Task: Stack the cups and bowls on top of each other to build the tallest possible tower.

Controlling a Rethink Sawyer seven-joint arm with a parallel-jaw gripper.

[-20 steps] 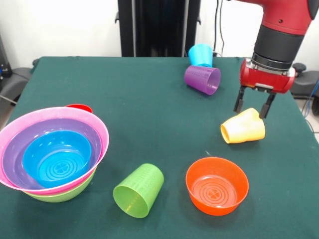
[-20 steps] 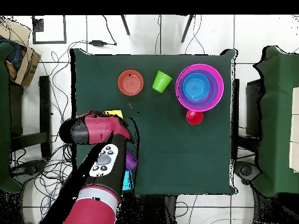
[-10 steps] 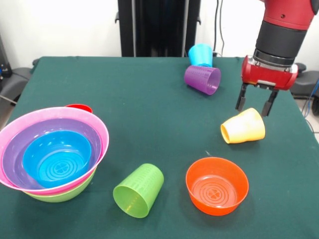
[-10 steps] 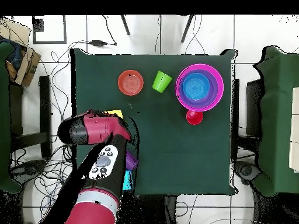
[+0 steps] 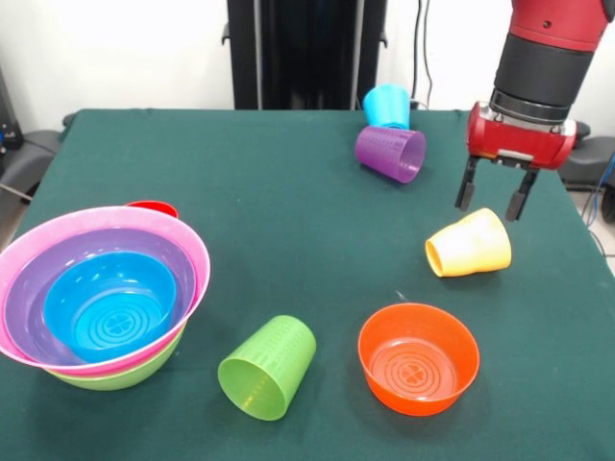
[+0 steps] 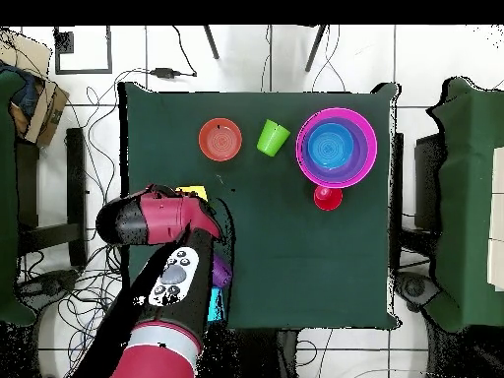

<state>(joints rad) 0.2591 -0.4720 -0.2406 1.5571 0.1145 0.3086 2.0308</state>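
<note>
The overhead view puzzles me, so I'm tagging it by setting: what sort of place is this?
Probably a robotics lab: a green cloth-covered table on a white tiled floor strewn with loose black cables, with a red and black robot arm reaching over the table.

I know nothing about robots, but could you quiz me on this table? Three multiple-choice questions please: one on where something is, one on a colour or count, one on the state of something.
1. Where is the blue bowl?
A. Alone by the orange bowl
B. Nested inside the purple bowl
C. Under the gripper

2. How many cups lie on their sides on the table?
A. Two
B. Three
C. Four

3. What is the gripper doing?
A. Open, holding nothing, above the yellow cup
B. Shut on the yellow cup
C. Shut on the orange bowl

Answers:
1. B: it sits in the purple bowl, itself in the pink bowl.
2. C: the green cup, yellow cup, purple cup and light blue cup all lie tipped over.
3. A: its fingers are spread with a gap above the cup, and the orange bowl stands apart.
</note>
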